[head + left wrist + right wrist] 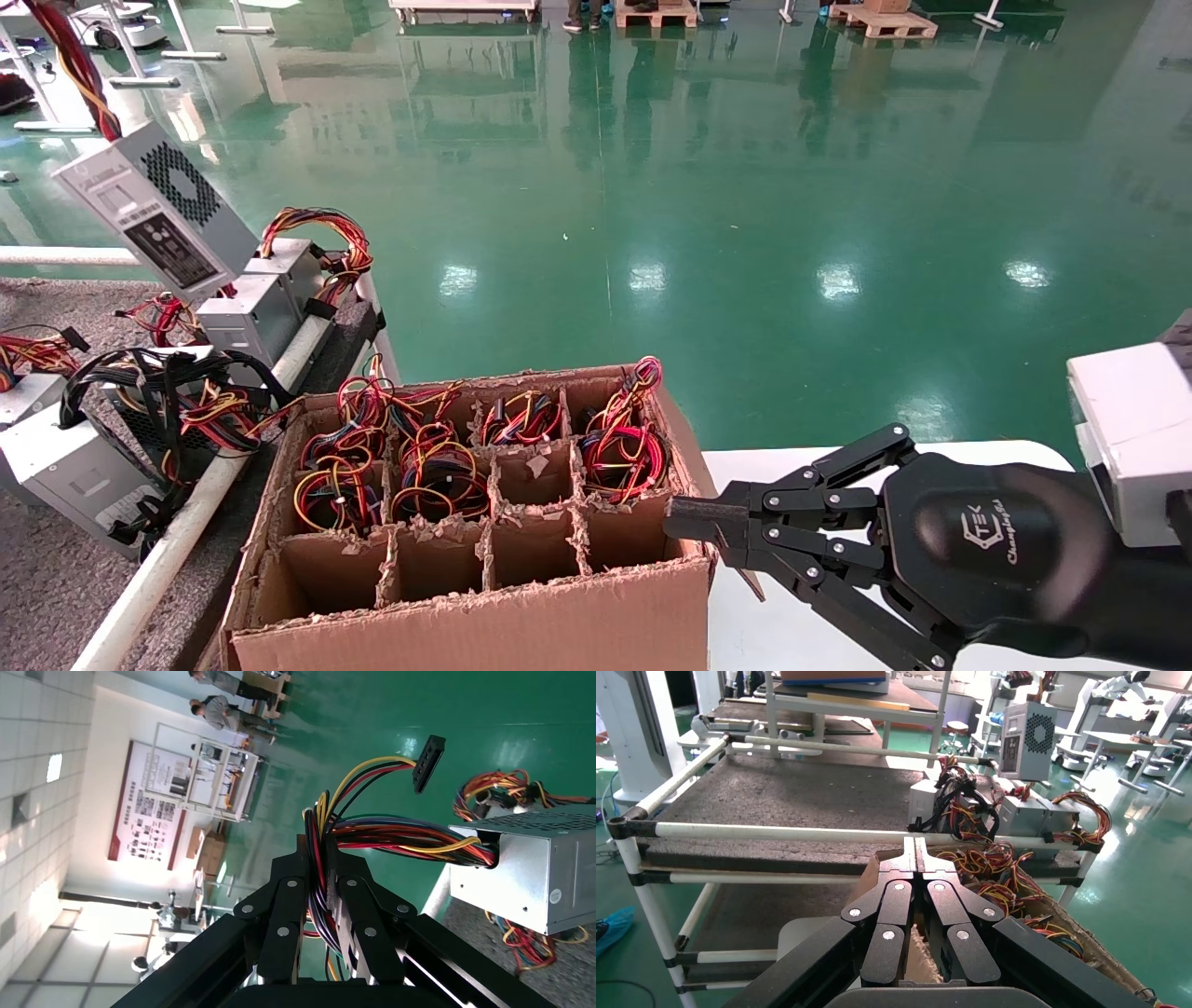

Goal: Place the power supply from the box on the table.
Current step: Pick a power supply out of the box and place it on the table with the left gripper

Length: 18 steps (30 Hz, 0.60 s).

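The power supply [154, 210] hangs tilted in the air above the grey felt table [37, 578], its dark label facing me. Its coloured wire bundle [74, 65] runs up out of the head view's top left corner. In the left wrist view my left gripper [320, 846] is shut on that bundle, and the silver casing [534, 874] dangles beyond it. The brown cardboard box [466, 624] with torn dividers stands in front of me. My right gripper [689, 522] is shut, its tips at the box's right wall. The right wrist view shows the held unit [1025, 738] above the table [793, 790].
Other power supplies [251, 308] lie on the felt table, one with thick black cables [65, 466]. Several box cells hold wire bundles [438, 466]; the front row cells look bare. A white tube edge [168, 550] runs beside the box. A smooth white tabletop [792, 615] lies under my right arm.
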Available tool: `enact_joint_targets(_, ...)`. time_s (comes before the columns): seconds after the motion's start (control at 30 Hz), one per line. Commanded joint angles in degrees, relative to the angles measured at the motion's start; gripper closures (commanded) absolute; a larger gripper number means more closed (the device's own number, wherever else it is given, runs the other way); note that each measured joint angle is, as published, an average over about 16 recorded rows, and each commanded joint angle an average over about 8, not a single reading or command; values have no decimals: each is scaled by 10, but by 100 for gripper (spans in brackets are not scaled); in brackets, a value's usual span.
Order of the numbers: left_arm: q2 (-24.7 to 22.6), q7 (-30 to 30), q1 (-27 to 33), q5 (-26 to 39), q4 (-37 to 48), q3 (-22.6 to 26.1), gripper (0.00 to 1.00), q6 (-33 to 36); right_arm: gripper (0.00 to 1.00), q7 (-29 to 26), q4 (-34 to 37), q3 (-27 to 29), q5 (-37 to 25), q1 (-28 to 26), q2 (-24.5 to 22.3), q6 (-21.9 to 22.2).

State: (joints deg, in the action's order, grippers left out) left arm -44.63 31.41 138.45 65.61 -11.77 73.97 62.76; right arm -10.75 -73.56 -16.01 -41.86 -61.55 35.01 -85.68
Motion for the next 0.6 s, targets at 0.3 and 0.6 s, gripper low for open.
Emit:
enact_joint_targets(0.3, 4, -11, -7, 6, 8, 8, 100, 5, 100, 0, 0, 0, 0, 0, 0, 0)
enact_joint_targets(0.6, 7, -17, -10, 11, 14, 13, 100, 3, 100, 0, 0, 0, 0, 0, 0, 0)
